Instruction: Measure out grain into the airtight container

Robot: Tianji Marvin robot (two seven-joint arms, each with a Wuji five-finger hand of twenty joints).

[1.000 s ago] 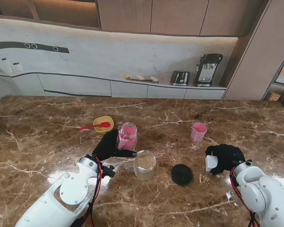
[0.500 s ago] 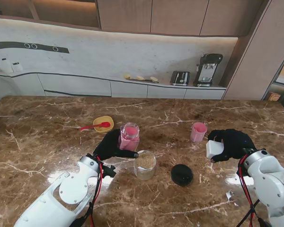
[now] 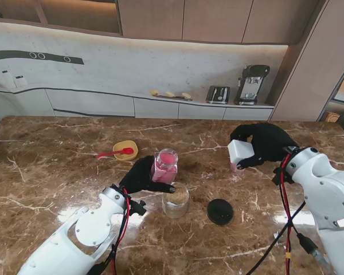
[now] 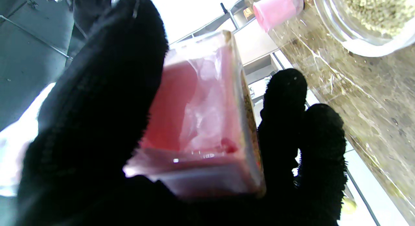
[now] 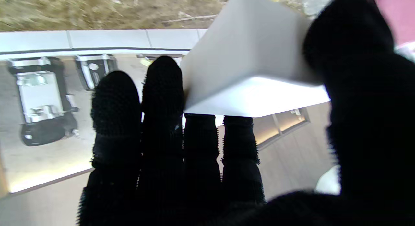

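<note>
While the left hand [image 3: 139, 176] grips the slick, rigid clear container [image 3: 164, 166] with pink inside by its sides, the right hand [image 3: 266, 143] clutches a light white box [image 3: 240, 152].

L hand [image 4: 107, 138], black glove, wrapped round clear container [image 4: 201, 122] w/ pink inside; thumb on one face, fingers [image 4: 285, 102] on the other. Beyond fingertips: marble desk [image 4: 350, 86]. Glass jar [image 4: 366, 21] of tan grain on it, pink cup [image 4: 278, 7] farther out.
</note>
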